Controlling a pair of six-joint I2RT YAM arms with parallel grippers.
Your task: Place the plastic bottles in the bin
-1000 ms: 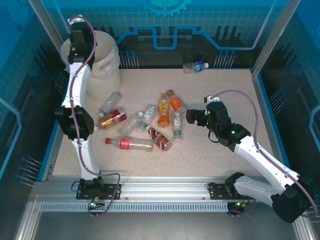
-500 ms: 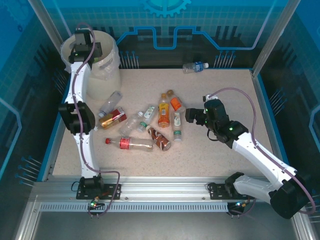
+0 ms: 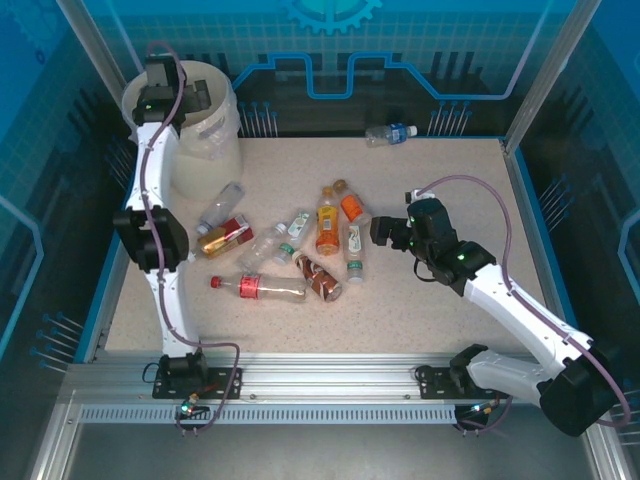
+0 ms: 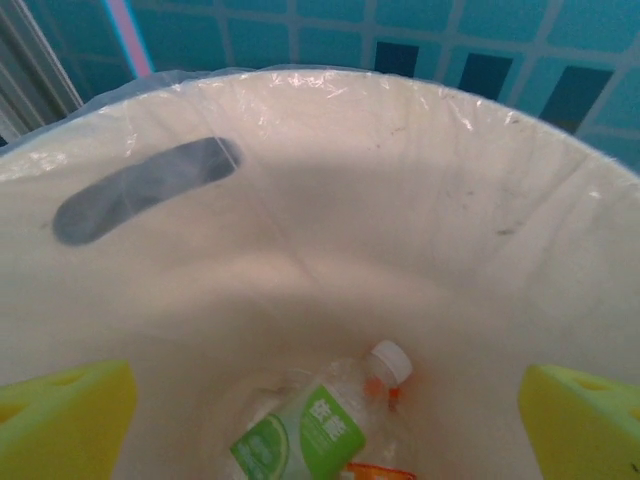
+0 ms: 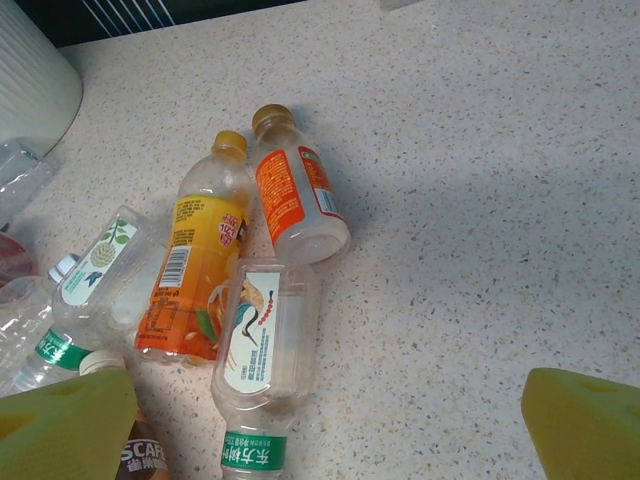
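The cream-white bin stands at the far left corner, and my left gripper hangs open over its mouth. In the left wrist view the bin's lined wall surrounds a clear green-labelled bottle lying at the bottom, with the left gripper holding nothing. Several bottles lie mid-table, among them a yellow-orange one, an orange-labelled one and a clear one. My right gripper is open just right of them. Its wrist view has the right gripper above the clear crane-labelled bottle.
A red-capped clear bottle and a brown one lie nearer the front. A blue-capped bottle rests by the back wall. Two more bottles lie beside the bin. The front right part of the table is bare.
My left gripper has come down and opened over the bin. The right gripper edged slightly left toward the bottles, then stayed still.
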